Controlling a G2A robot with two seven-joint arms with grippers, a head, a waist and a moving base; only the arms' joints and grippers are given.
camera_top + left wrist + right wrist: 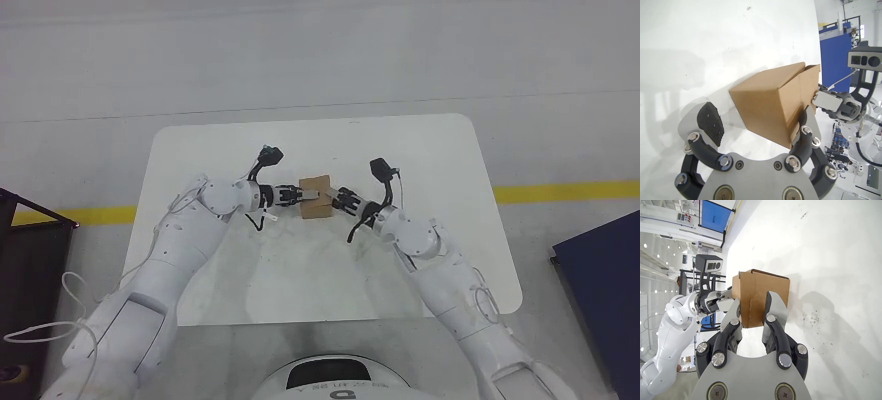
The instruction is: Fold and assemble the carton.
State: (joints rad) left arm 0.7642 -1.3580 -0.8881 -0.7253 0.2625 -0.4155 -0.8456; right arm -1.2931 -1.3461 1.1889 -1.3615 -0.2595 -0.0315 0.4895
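A small brown carton [316,196] sits near the middle of the white table [430,150], between both grippers. In the left wrist view the carton [761,102] lies partly between my left gripper's [756,108] spread fingers. One pad [710,121] stands clear of it, and the other finger [806,121] touches the edge by the open end flap. My left gripper [285,195] is open. My right gripper [753,297] is partly open at the carton's [757,285] creased end panel, its fingers apart. It meets the carton from the opposite side [342,200].
Bare tabletop [300,290] lies around the carton on all sides. A yellow floor line [570,190] runs behind the table, a black frame [20,250] stands off its left side, and a dark blue surface [600,290] sits off its right side.
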